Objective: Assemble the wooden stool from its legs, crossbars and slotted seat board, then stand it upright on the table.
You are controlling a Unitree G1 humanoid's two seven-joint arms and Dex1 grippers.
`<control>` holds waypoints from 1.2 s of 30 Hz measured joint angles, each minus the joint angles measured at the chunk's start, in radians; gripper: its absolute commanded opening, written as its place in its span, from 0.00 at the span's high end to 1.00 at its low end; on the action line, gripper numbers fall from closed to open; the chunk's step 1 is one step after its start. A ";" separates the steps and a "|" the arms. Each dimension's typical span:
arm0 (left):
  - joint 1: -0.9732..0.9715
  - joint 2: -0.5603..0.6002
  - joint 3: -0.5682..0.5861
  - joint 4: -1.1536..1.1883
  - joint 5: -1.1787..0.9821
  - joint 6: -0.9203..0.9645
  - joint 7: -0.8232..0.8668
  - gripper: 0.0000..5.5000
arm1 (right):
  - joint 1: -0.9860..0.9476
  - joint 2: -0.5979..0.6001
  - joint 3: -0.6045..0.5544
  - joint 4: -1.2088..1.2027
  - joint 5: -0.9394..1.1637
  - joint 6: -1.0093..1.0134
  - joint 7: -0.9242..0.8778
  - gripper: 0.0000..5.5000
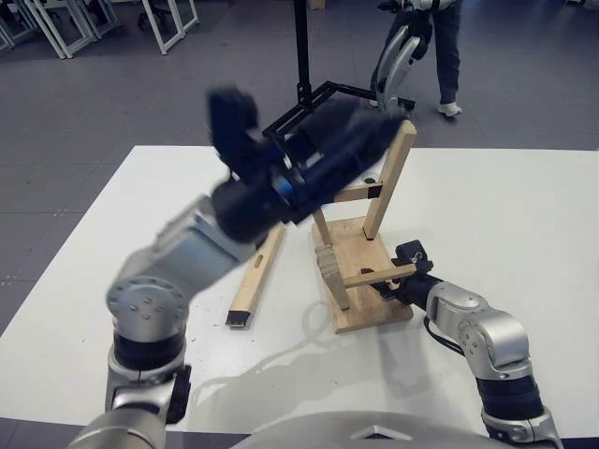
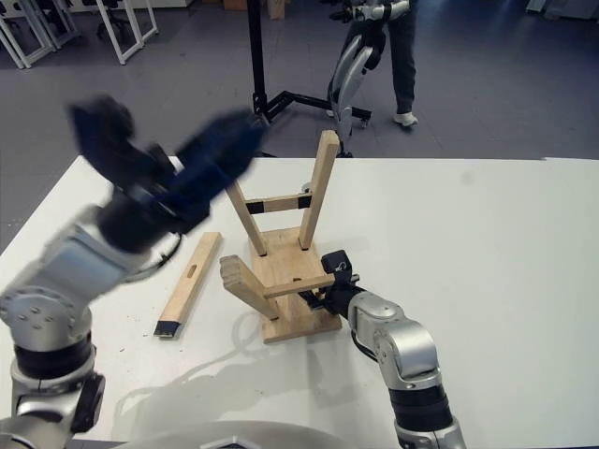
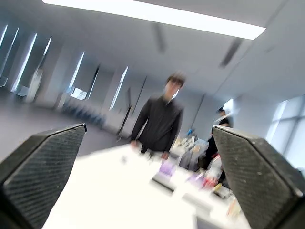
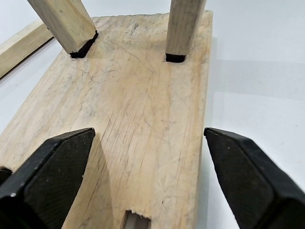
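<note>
step: leg-fitting I reckon, stool upside down | seat board (image 4: 143,105) flat on table, two legs (image 2: 318,187) upright in far slots, third leg (image 2: 245,285) leaning | loose leg (image 2: 190,281) beside it, robot's left | right gripper (image 4: 149,131) spread wide, low at board's near edge | left gripper (image 3: 148,128) spread too, up in the air | next: probably bring the left down, pinch the loose leg, seat it square
</note>
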 measured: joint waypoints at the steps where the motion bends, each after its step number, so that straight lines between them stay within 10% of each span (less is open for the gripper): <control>1: -0.011 0.008 0.031 0.011 -0.047 -0.004 0.000 0.11 | 0.000 0.000 0.000 0.002 0.000 -0.002 0.000 0.23; 19: 0.542 0.113 0.076 0.283 0.722 -0.022 -0.113 0.11 | 0.002 -0.337 -0.297 0.158 0.022 0.002 0.175 0.23; 25: 0.607 0.157 0.076 0.221 0.808 0.085 -0.117 0.11 | 0.192 -0.495 -0.216 0.036 -0.026 -0.071 0.303 0.23; 36: 0.742 0.216 -0.063 0.177 0.977 0.298 -0.161 0.11 | 0.123 -0.343 -0.023 -0.133 -0.024 0.018 0.227 0.23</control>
